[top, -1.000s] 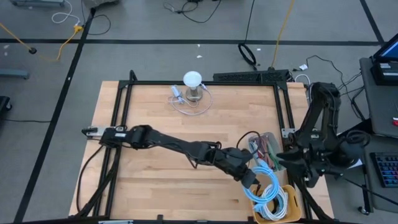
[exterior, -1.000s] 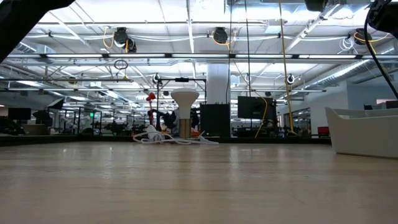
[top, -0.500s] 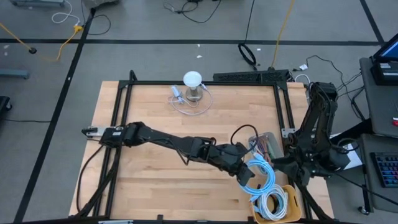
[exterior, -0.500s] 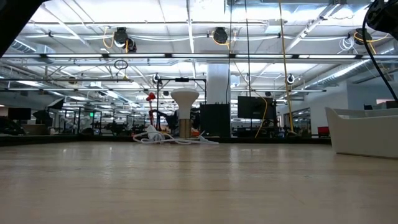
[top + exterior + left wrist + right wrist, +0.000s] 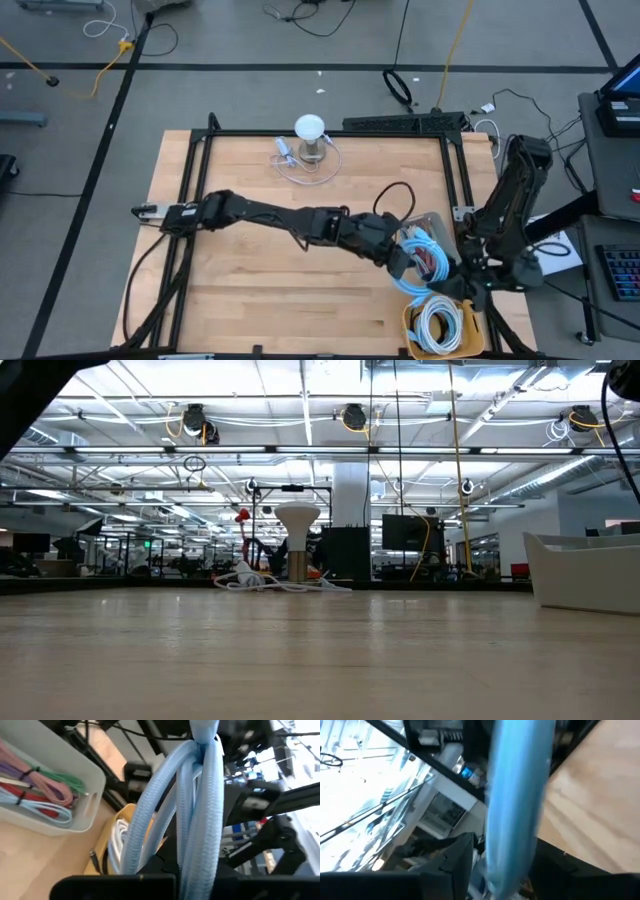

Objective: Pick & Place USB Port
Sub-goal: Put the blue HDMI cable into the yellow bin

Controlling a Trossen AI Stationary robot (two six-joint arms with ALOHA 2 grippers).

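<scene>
A light-blue coiled cable (image 5: 420, 268) hangs between my two grippers at the table's right, between the yellow bin (image 5: 470, 335) and the white bin (image 5: 436, 218). My left gripper (image 5: 403, 262) reaches across from the left and is shut on the coil; the loops fill the left wrist view (image 5: 197, 805). My right gripper (image 5: 452, 283) comes in from the right, just near of the coil, and a strand of the cable (image 5: 515, 805) fills the gap between its fingers. My left gripper holds several loops of the coil (image 5: 192, 855) bunched between its two fingers, coming from the table's left. The coil is lifted clear of the table and bins, its tied end (image 5: 205, 735) pointing away from the gripper. My right gripper has one thick strand of the coil (image 5: 512, 845) between its two fingers (image 5: 450, 865), coming from the table's right. Which part of the coil this is cannot be told.
The white bin (image 5: 95, 777) holds pink, green, red and blue cable bundles. The yellow bin (image 5: 107, 832) holds a white cable coil (image 5: 437, 325). A white domed stand (image 5: 310, 130) with a loose cable sits at the far middle. Black frame rails (image 5: 455, 170) edge the table.
My left gripper has carried the blue coil up from over the yellow bin toward the far edge, beside the white bin. My right gripper has gone toward the near edge and in against the coil.
</scene>
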